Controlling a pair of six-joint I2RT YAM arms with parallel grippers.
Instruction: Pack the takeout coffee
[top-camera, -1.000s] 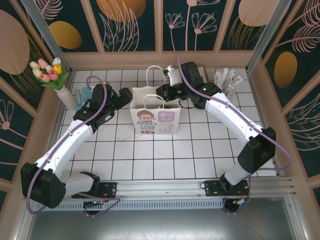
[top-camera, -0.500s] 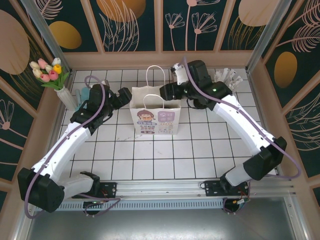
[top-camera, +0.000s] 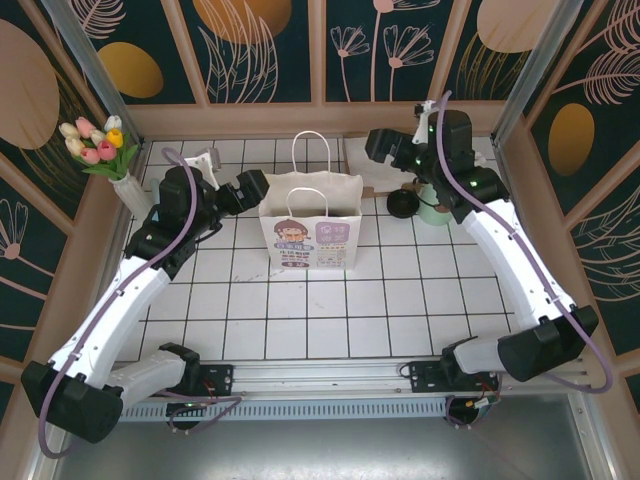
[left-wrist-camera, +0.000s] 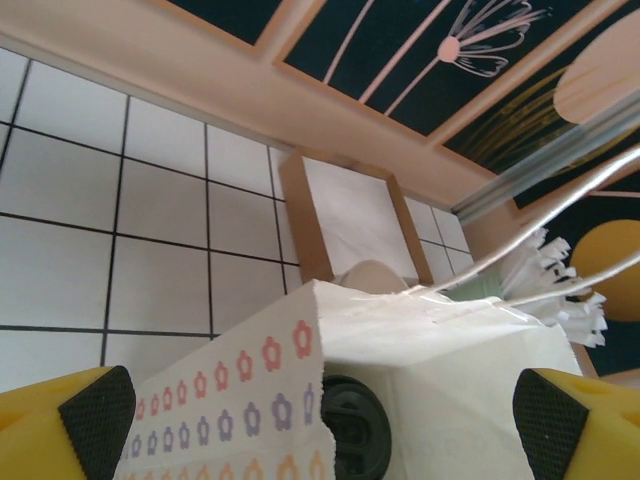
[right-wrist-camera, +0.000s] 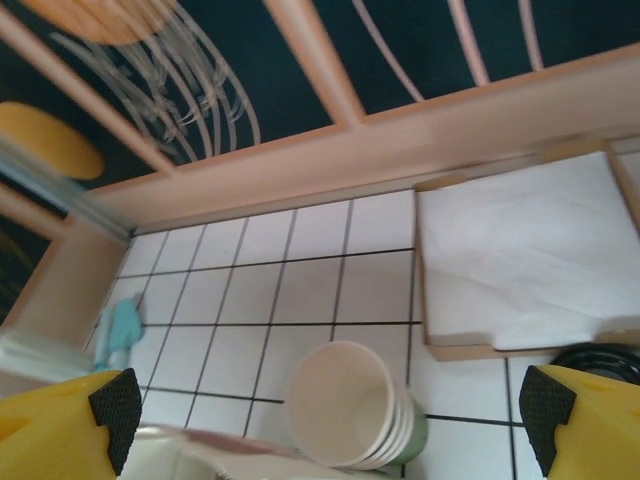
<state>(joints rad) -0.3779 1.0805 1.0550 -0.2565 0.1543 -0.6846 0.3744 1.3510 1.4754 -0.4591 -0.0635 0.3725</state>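
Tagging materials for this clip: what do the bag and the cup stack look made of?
Bag: matte white paper, it seems, judging by its creased folds and printed front. Cup stack: probably paper, matte cream inside, green outside, with thin rolled rims.

The small dark green paper cup (left-wrist-camera: 351, 436) sits low inside the white printed paper carrier bag (top-camera: 311, 232); its round black plastic lid (left-wrist-camera: 351, 430) is on, facing up; the cup's wall is hidden behind the bag's rim.

White tiled table (top-camera: 300, 320): paper bag (top-camera: 310, 238) ctr, vase (top-camera: 134, 196) L, napkin tray (top-camera: 362, 172) back.
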